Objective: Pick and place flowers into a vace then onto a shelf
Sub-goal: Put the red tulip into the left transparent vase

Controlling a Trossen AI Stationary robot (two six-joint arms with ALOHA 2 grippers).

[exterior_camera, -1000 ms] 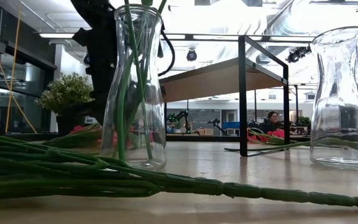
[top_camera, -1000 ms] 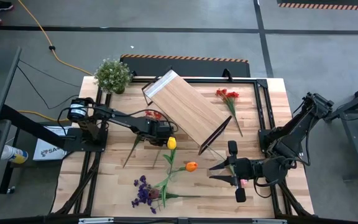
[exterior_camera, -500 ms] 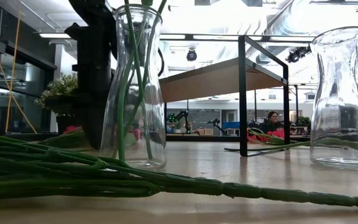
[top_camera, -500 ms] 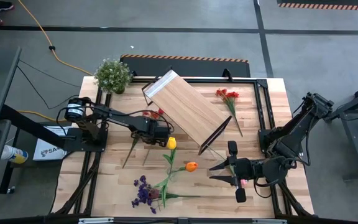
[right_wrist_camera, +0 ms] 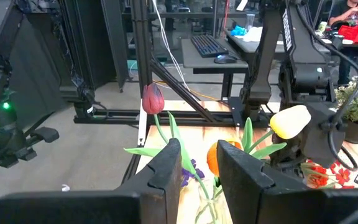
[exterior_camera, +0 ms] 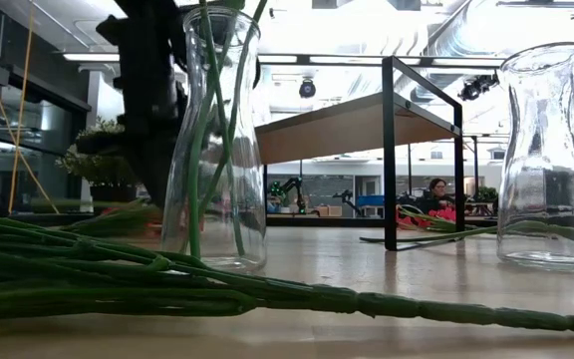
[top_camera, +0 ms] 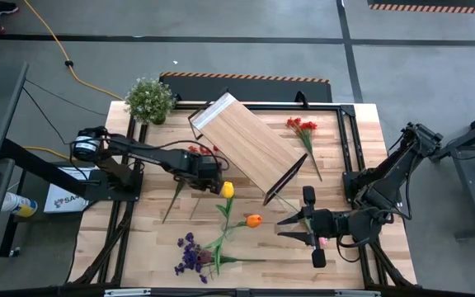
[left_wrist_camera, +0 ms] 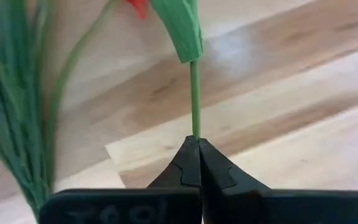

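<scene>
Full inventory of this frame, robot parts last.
shelf: 1, light wood, black frame, table centre
stemmed vase: 1, clear, front
empty vase: 1, clear, front
yellow tulip: 1, mid-table
orange tulip: 1, mid-table
maroon tulip: 1, by the tulips
purple spray: 1, front left
red spray: 1, right of shelf
potted plant: 1, green, back left
left pincer: shut on red flower stem, left of shelf
right pincer: front right

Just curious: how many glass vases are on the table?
2: one vase holding green stems toward the left of the low view, one empty vase at the right. Others may be hidden.
</scene>
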